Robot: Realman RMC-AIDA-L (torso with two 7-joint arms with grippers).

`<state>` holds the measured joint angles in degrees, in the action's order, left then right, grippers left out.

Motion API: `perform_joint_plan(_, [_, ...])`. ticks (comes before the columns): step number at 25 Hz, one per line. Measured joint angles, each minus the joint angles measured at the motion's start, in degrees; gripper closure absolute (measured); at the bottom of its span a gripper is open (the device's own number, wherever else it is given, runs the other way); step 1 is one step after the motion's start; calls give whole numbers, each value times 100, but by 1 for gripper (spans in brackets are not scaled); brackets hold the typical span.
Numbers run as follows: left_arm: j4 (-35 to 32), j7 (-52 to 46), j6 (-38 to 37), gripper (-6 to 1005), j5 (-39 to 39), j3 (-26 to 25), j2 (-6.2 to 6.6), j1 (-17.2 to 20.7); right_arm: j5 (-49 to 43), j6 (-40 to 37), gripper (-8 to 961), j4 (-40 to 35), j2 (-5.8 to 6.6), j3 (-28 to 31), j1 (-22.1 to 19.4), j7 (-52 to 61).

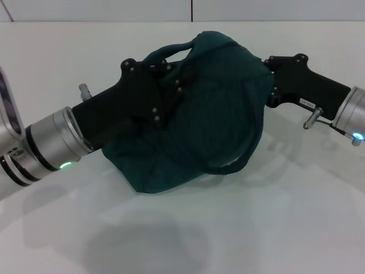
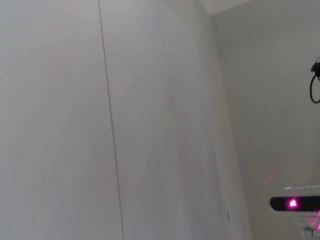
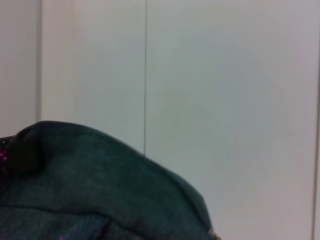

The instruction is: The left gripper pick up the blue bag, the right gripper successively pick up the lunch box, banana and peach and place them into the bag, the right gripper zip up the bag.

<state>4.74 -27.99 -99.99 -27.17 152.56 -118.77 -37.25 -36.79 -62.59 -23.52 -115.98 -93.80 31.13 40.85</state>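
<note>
Nothing I can actually read from my end. The only thing close to a label is a small white sticker (image 1: 308, 103) on the body of the right gripper (image 1: 268, 65) in the head view, and whatever's printed on it is too tiny to make out. The blue bag (image 1: 217, 108) shows no lettering I can read.

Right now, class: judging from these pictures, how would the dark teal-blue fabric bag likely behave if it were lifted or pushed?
The dark teal-blue fabric bag looks floppy: its cloth is creased and slumps on the white table. A push would probably crumple it, not slide it. The left gripper and right gripper sit against opposite sides; lifted from one side alone, it would likely sag.
</note>
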Motion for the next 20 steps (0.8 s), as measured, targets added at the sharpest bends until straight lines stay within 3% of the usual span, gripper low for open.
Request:
perform_joint_plan(7, [9, -8, -2, 859, -171, -7, -31, 23, 50, 29, 913, 144, 14, 111, -64, 59])
perform_joint_plan(20, [-23, -287, 69, 842, -495, -8, -75, 11, 35, 103, 908, 367, 33, 187, -188, 304])
